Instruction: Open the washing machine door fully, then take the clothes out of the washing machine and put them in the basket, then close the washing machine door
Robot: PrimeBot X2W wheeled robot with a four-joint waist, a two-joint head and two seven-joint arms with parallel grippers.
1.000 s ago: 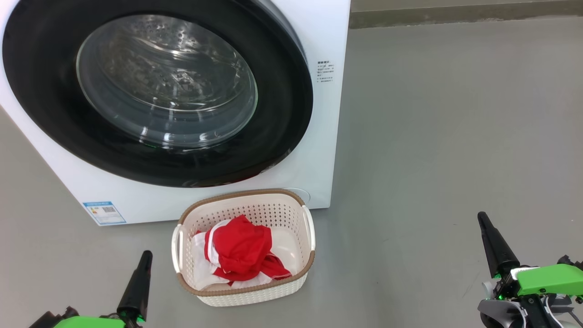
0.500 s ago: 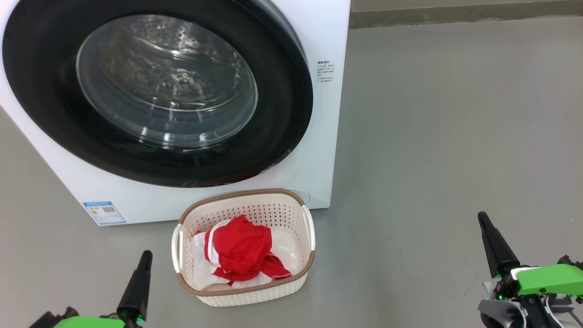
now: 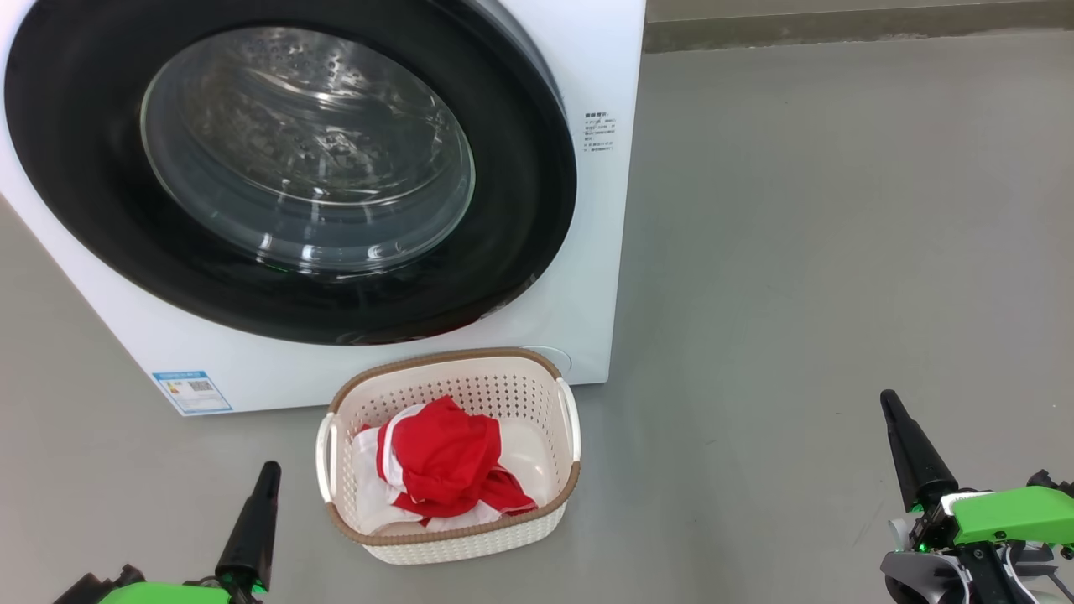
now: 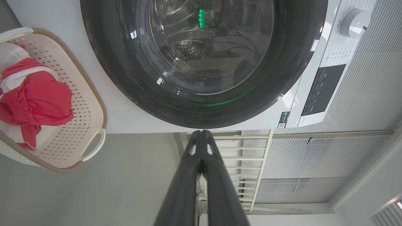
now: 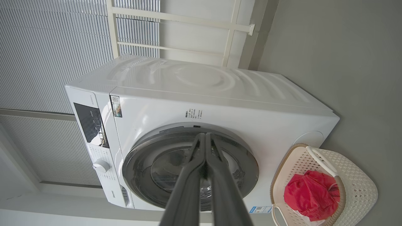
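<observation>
Both claws are empty and pressed fully closed. The left gripper (image 3: 268,474) and the right gripper (image 3: 889,408) each show two dark fingers meeting in a single point, raised above the grey floor (image 3: 797,252) and touching nothing. The cream perforated basket (image 3: 445,356) sits between them, near the left claw and just ahead of it to its right, and well apart from the right claw. The red and white clothes (image 3: 440,457) are heaped inside it. Beyond the basket, ahead of the left claw, the washing machine door (image 3: 520,168) looks pushed flat against the white washing machine (image 3: 604,67), and no red fabric shows through the glass in the steel drum. By that reading every step is done: garments out, basket loaded, door shut. What the next move calls for is probably only a check that the latch caught. If it did not, a closed fingertip could press on the black rim.
</observation>
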